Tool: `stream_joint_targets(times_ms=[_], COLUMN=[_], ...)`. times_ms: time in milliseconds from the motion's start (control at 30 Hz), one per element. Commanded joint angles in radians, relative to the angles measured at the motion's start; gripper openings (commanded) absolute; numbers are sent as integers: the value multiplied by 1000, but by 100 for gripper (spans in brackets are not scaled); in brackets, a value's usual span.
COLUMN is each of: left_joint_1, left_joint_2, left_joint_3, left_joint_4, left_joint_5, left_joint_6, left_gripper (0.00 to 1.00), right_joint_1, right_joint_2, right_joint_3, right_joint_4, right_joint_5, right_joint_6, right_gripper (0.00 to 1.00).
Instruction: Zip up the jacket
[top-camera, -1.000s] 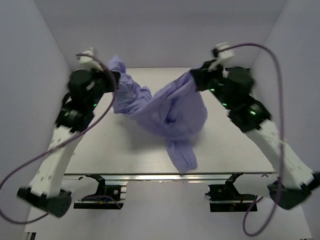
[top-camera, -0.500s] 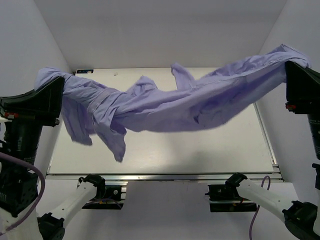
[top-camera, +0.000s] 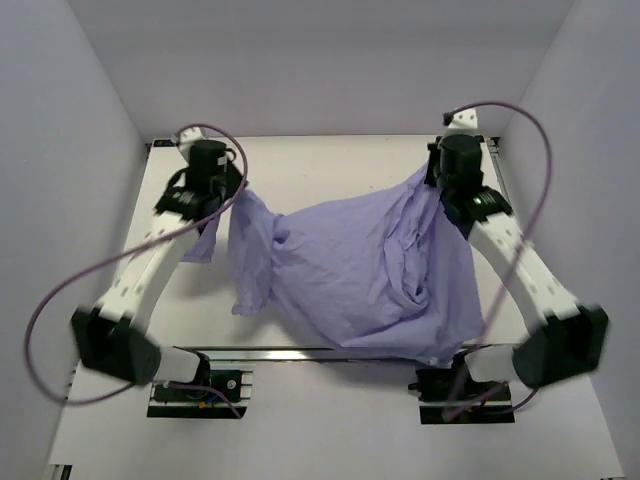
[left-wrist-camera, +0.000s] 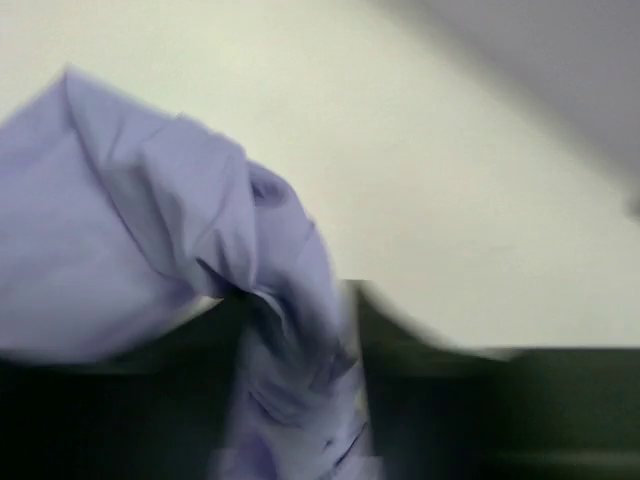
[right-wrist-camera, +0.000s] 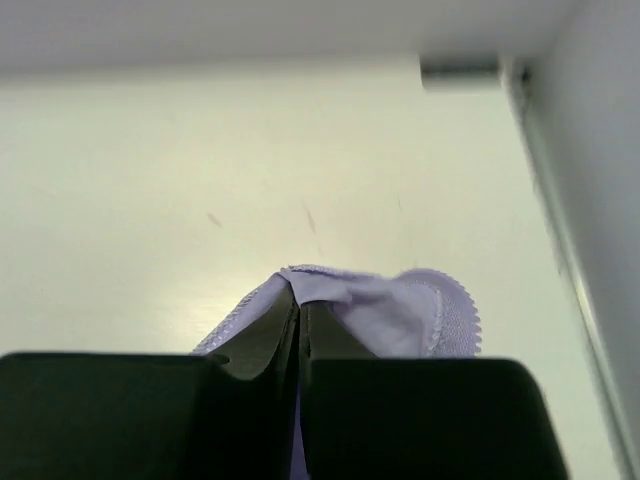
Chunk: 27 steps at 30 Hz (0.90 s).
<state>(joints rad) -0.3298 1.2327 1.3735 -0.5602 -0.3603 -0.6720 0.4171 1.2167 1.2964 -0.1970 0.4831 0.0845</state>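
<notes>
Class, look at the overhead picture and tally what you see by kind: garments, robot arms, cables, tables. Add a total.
jacket: 1
robot arms: 2, left arm and right arm
purple cables: 2, left cable and right cable
table: 1
Total: 6

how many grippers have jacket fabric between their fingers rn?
2. Left gripper: the jacket is bunched between its fingers at far left; the view is blurred, so how tight the grip is is unclear. Right gripper: shut on a jacket edge, far right.

table (top-camera: 330, 160): white | on it: lavender jacket (top-camera: 350, 270) (wrinkled), reaching near edge
</notes>
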Motion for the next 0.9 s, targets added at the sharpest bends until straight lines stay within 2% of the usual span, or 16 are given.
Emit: stream_joint_targets(times_ms=[0, 33, 67, 100, 133, 167, 200, 333, 467, 500, 533, 600, 667, 700, 767, 867], left_joint_1=[128, 164, 191, 213, 216, 215, 216, 215, 215, 213, 212, 193, 132, 32, -96, -138], left_joint_2=[172, 215, 256, 328, 352, 366, 357, 257, 169, 151, 108, 76, 41, 34, 21, 5], left_joint_3=[-86, -85, -73, -27, 1, 19, 25, -39, -141, -178, -288, -385, -480, -503, -566, -651], left_joint_4=[-83, -76, -95, -112, -127, -142, -133, -73, -180, -188, -173, -141, -188, -208, -236, -242], left_joint_5=[35, 143, 173, 187, 187, 188, 205, 247, 302, 337, 398, 533, 523, 462, 437, 432], left_joint_6=[-69, -69, -66, -60, -48, -32, -2, 58, 5, -4, -3, 0, -3, -17, -70, -135], left_gripper=[72, 89, 95, 98, 98, 98, 98, 98, 98, 98, 98, 98, 98, 98, 98, 98], right_joint_1=[-161, -184, -190, -190, -190, -192, -192, -192, -189, -189, -187, -181, -170, -169, -169, -167], right_joint_2=[196, 266, 391, 439, 479, 515, 515, 416, 195, 152, 106, -24, -147, -179, -264, -345], right_joint_3=[-49, -16, 86, 140, 188, 219, 222, 121, -113, -179, -306, -420, -554, -584, -655, -712], right_joint_4=[67, 58, -8, -59, -108, -145, -142, -131, -183, -179, -176, -174, -180, -211, -240, -277], right_joint_5=[-244, -306, -331, -351, -395, -409, -432, -475, -558, -570, -599, -621, -643, -634, -627, -626], right_joint_6=[107, 95, 90, 92, 87, 86, 93, 122, 207, 225, 241, 286, 300, 319, 331, 350], right_gripper=[0, 1, 20, 29, 57, 78, 89, 90, 89, 89, 90, 89, 89, 89, 89, 89])
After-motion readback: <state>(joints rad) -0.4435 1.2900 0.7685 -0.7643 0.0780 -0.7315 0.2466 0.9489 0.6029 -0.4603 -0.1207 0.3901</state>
